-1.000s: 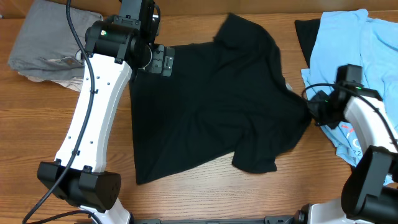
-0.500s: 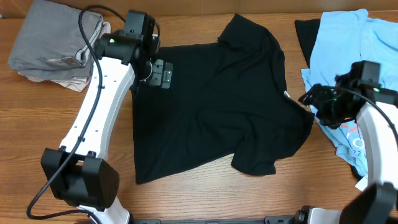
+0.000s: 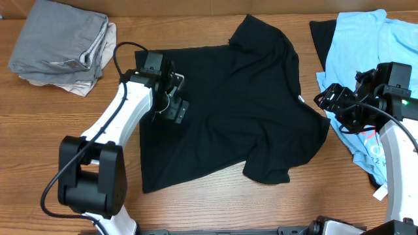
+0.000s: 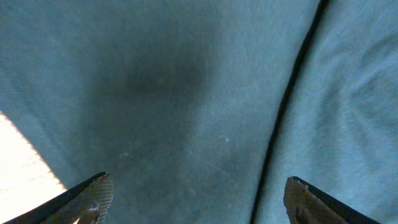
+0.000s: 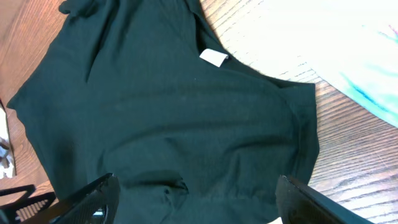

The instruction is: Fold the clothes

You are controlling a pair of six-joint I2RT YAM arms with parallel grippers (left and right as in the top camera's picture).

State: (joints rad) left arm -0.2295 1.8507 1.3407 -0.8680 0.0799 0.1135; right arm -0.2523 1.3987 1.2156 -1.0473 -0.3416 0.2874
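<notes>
I see the plain black short-sleeved fabric T-shirt (image 3: 228, 111) lying loosely spread and wrinkled across the middle of the brown wooden worktop (image 3: 215, 202), its near right corner rumpled. My left claw (image 3: 177, 96) sits over the shirt's left side with its fingers wide apart and only dark cloth beneath them. I cannot tell whether they touch it. My right claw (image 3: 334, 108) is at the shirt's right edge, just beside the light blue red-printed tee (image 3: 366, 52), with its fingers also spread and gripping nothing. The small white neck label (image 5: 214, 58) shows near the shirt's edge. A folded grey garment (image 3: 59, 42) rests at the far left, well apart.
</notes>
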